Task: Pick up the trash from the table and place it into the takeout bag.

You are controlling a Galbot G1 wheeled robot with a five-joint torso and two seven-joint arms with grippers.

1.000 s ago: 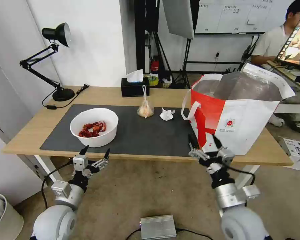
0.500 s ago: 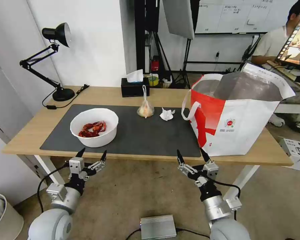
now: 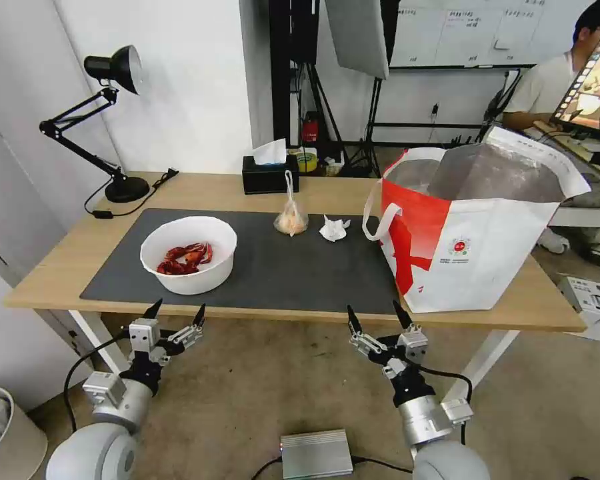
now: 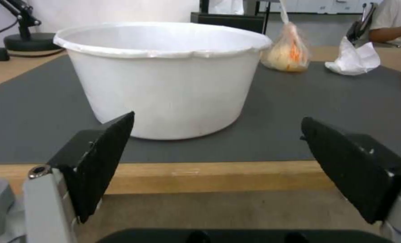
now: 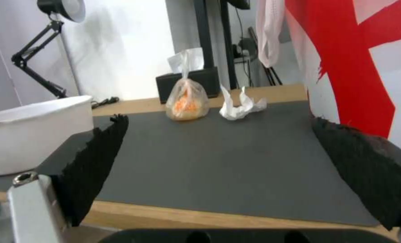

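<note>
On the table (image 3: 53,267) a dark grey mat carries the trash: a white round bowl (image 3: 189,254) of red crayfish shells at the left, a small knotted clear bag (image 3: 291,219) of orange stuff in the middle, and a crumpled white tissue (image 3: 334,229) beside it. The takeout bag (image 3: 473,247), white with a red band and foil lining, stands open at the table's right end. My left gripper (image 3: 175,311) hangs open in front of the table's front edge, facing the bowl (image 4: 162,77). Open too, my right gripper (image 3: 373,315) sits in front of the front edge near the takeout bag (image 5: 358,64).
A black desk lamp (image 3: 107,120) stands at the table's back left and a black tissue box (image 3: 269,173) at the back middle. A grey metal box (image 3: 315,453) lies on the floor between my arms. A white bin (image 3: 7,433) is at the lower left.
Both arms have dropped and pulled back from the table edge; the right gripper moved left, away from the takeout bag. Both grippers stay open. Nothing on the table has moved.
</note>
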